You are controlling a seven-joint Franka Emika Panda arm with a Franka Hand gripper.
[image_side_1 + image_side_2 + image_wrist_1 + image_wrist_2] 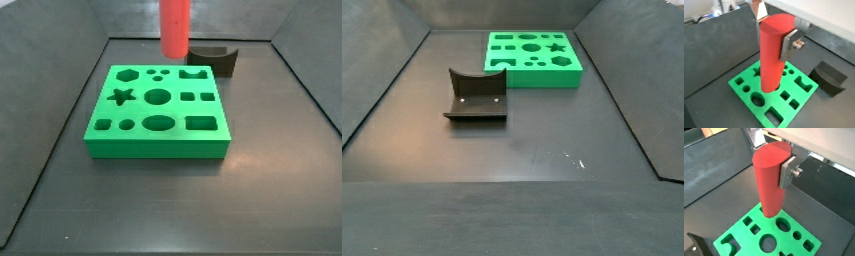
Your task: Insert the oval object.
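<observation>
The oval object is a tall smooth red peg. It hangs upright in my gripper, which is shut on its upper end with a silver finger flat against its side. This also shows in a wrist view, with the gripper at its top. The green block with several shaped holes lies below; the peg's lower end hovers over it. In a side view the peg hangs above the block's far edge, and the oval hole is open. The gripper is out of both side views.
The dark fixture stands just behind the block, to the right; it also shows in a wrist view and a side view. Dark walls ring the floor. The green block sits near the far wall.
</observation>
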